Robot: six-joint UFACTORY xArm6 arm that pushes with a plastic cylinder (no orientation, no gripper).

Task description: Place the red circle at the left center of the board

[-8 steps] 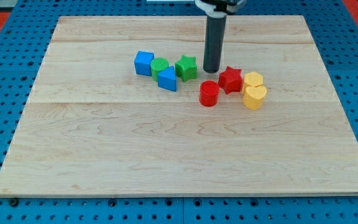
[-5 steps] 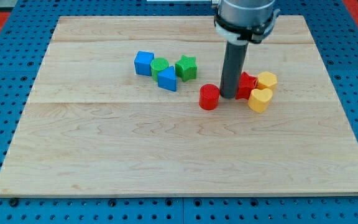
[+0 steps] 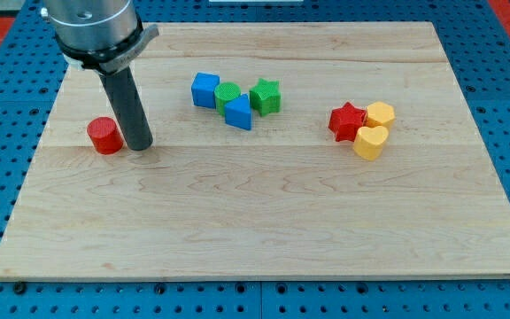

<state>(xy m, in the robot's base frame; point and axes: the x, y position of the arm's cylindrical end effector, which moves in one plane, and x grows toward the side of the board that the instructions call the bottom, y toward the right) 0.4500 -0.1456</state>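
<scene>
Camera view: the small red plastic cylinder, the task's red circle, sits near the left edge of the pale wooden bench, about midway between its top and bottom edges, which I judge to be roughly the wanted spot. My tip stands just beside it on the view's right, the side from which a leftward push comes. There is no pincer on this rod, so nothing is apart or clamped. Only a narrow strip of bench separates the cylinder from the left edge, so further pushing risks overshoot; below lies ample open wood.
</scene>
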